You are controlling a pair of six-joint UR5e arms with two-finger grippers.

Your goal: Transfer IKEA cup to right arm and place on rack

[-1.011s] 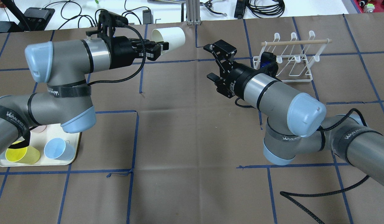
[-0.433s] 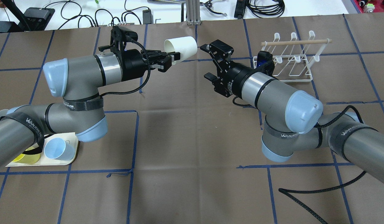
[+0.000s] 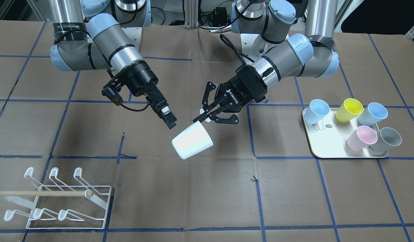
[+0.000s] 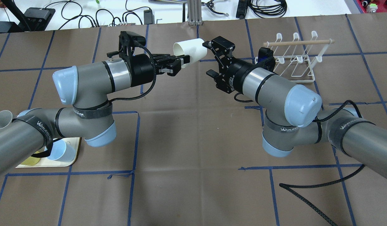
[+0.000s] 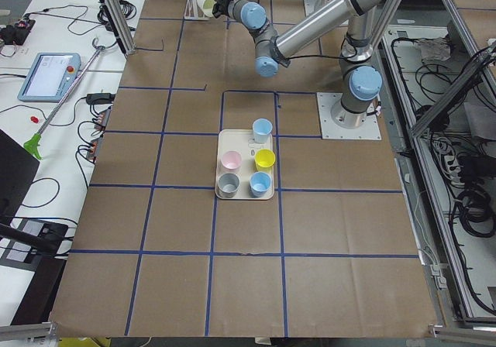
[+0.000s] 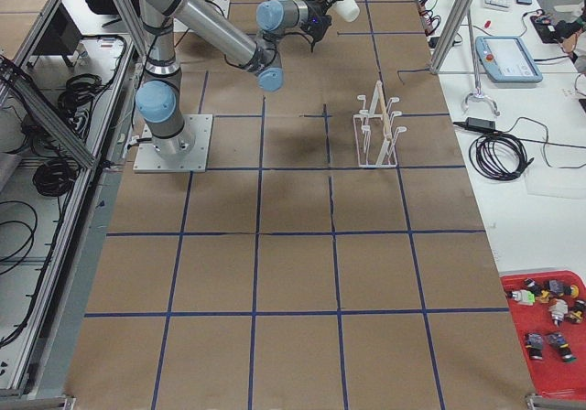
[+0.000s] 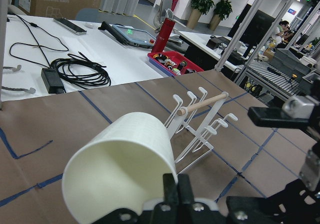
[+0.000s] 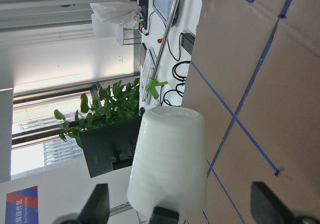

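Left gripper is clamped on the rim wall of the white cup, one finger inside the mouth and one outside, cup held sideways in the air with its base pointing away from the gripper. Since the earlier overhead frames, this arm has carried the cup across toward the right gripper, which has edged in; the gap is nearly gone. Right gripper is spread wide and holds nothing; the cup's base sits just at its upper finger, and I can't tell whether they touch. Cup is smooth, matte, tapered, plastic-looking. White wire rack with upturned prongs and a light wooden dowel stands behind the right gripper's wrist, which partly hides it. Cream tray with pastel cups sits well to the left of the left gripper. Table is covered in brown paper with blue tape grid lines.
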